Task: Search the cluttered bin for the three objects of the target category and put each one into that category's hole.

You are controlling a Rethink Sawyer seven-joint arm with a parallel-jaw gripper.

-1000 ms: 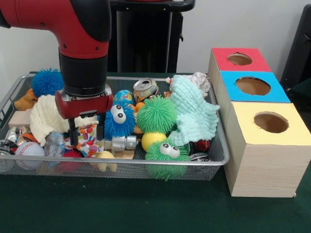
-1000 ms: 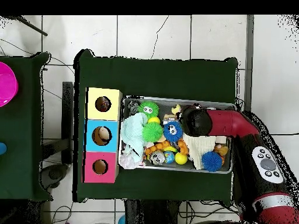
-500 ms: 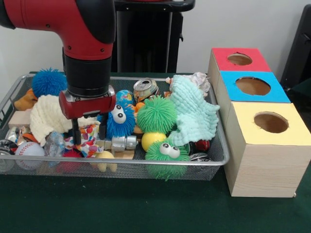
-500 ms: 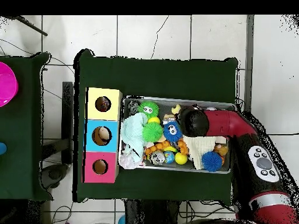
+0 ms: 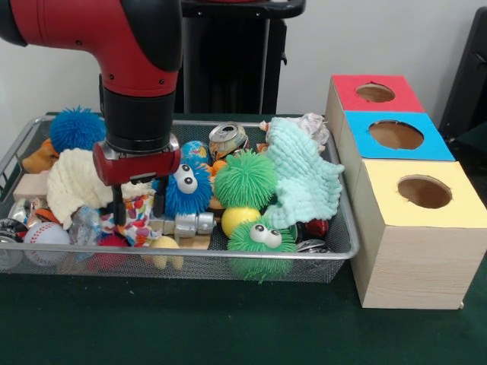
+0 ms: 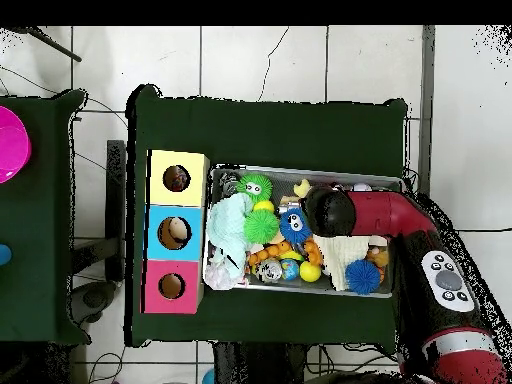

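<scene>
Most of the patterned cloth (image 5: 137, 217) shows between the gripper's fingers.

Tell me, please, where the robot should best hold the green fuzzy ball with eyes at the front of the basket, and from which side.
Grip the green fuzzy ball across its round body, coming straight down from above. It lies on top of the pile, against the basket's front wall, so a sideways approach looks blocked.

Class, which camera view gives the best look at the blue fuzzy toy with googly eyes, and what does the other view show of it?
The front view: the blue fuzzy toy shows its googly eyes and spiky body beside the gripper. The overhead view shows it from above, eyes and all, beside the arm.
</scene>
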